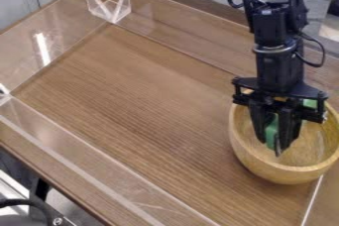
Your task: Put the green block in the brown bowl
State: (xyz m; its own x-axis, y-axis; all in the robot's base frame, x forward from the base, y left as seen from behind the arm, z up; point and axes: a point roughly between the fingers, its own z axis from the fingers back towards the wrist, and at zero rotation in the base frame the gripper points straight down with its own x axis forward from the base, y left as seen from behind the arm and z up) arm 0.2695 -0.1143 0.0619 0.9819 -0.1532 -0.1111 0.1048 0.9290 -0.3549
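The brown bowl (263, 167), round and light wooden, sits at the right front of the table. My gripper (280, 141) reaches down into it from above, its black fingers shut on the green block (273, 132). The block stands roughly upright between the fingers, its lower end down inside the bowl. I cannot tell whether the block touches the bowl's floor. The fingers hide part of the block.
A low clear plastic wall (79, 175) rings the wooden tabletop (133, 91). A clear folded stand (106, 4) sits at the far left corner. The black arm (269, 17) rises behind the bowl at the upper right.
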